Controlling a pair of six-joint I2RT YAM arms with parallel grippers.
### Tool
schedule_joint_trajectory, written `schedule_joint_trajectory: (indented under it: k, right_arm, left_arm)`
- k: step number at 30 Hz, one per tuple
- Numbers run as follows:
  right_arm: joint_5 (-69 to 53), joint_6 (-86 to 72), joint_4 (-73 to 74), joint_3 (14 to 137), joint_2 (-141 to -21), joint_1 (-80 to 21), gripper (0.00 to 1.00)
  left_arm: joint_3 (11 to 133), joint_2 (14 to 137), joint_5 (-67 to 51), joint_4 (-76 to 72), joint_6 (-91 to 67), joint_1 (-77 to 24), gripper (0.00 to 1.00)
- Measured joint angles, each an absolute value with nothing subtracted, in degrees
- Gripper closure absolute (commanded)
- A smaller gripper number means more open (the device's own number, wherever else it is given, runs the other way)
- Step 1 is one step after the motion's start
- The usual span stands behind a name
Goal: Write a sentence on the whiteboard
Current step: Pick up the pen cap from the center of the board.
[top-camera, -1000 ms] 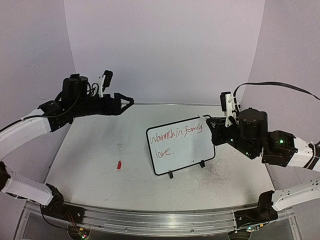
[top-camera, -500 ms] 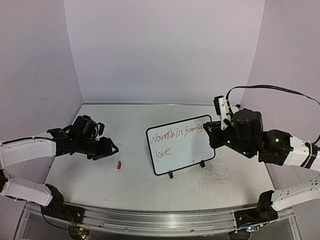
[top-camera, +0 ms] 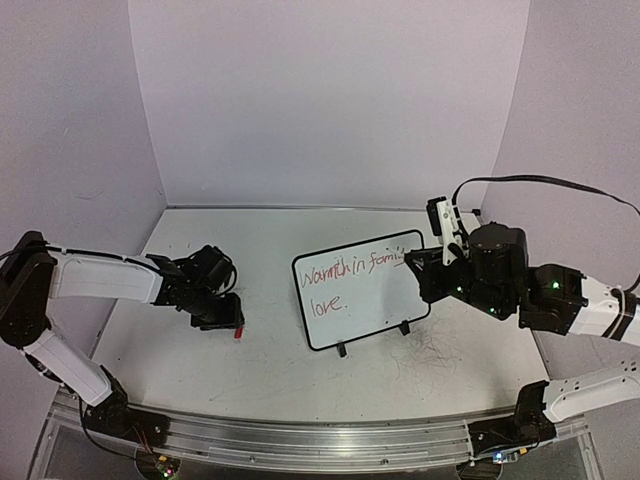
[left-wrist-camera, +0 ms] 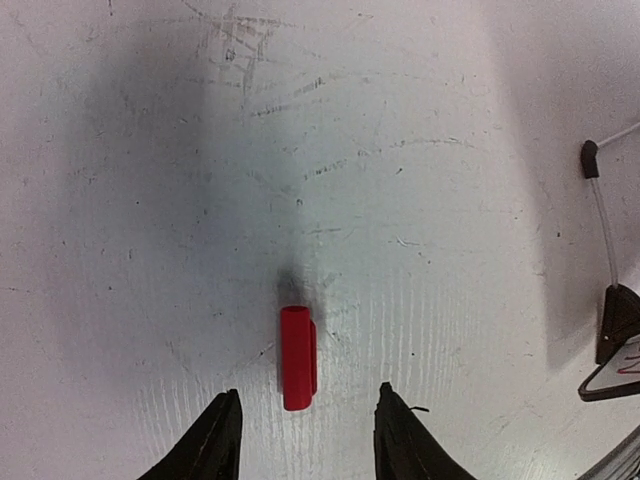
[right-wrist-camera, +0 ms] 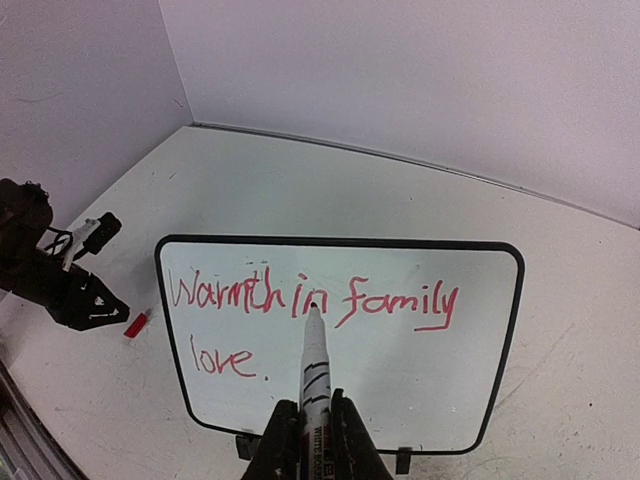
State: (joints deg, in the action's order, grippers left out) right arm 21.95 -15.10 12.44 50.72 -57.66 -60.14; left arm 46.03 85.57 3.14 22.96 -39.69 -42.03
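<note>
The whiteboard (top-camera: 382, 300) stands tilted on two black clip feet at mid table. The sentence (top-camera: 355, 271) is in red over two lines, "Warmth in family" above "love." (right-wrist-camera: 310, 295). My right gripper (right-wrist-camera: 310, 410) is shut on a white marker (right-wrist-camera: 315, 365), whose red tip is in front of the board (right-wrist-camera: 400, 385) near the word "in". It reaches in from the right (top-camera: 420, 265). My left gripper (left-wrist-camera: 308, 392) is open low over the table. A red marker cap (left-wrist-camera: 297, 357) lies flat between its fingertips, untouched. The same cap (top-camera: 238, 330) lies left of the board.
The scuffed white tabletop (top-camera: 300, 380) is shut in by lilac walls at the back and sides. A metal rail (top-camera: 300, 440) runs along the near edge. A black cable (top-camera: 540, 182) arcs over the right arm. A board clip foot (left-wrist-camera: 617, 320) shows at the left wrist view's right edge.
My left arm has swung down from high at the back left to the table beside the red cap, its jaws narrowing. My right arm has shifted slightly with the marker.
</note>
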Motion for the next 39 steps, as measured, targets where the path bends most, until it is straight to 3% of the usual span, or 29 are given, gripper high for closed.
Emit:
schedule_joint_trajectory:
  k: [22,39]
  right_arm:
    - [21.3,-15.1,10.2,49.9,-56.0,-60.1,1.0]
    - [21.1,-15.1,9.9,49.5,-55.5,-60.1,1.0]
  left_arm:
    - [48.8,94.6,6.3,23.6,-38.8,-45.2,0.6]
    - [50.7,96.7,9.0,25.9,-37.7,-46.0,0.73]
